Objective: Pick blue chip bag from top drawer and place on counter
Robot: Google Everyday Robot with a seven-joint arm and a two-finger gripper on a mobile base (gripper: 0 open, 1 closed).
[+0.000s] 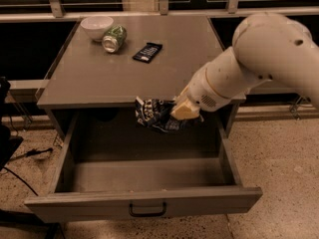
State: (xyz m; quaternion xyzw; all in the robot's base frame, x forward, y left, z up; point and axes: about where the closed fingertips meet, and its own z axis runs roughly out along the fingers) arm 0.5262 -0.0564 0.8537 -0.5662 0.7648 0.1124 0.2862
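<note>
Chip bag (152, 115), crumpled dark foil, hangs at frame centre, pinched by the gripper (173, 116) above the open grey drawer (89, 203), at the matte counter (124, 76) edge.

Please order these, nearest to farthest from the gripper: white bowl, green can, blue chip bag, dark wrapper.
1. blue chip bag, held in the gripper above the drawer.
2. dark wrapper, mid counter.
3. green can, back left.
4. white bowl, back-left corner.

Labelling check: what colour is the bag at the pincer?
Dark blue foil, white lettering; the pincer holds the bag at the counter's front edge; camera view.
</note>
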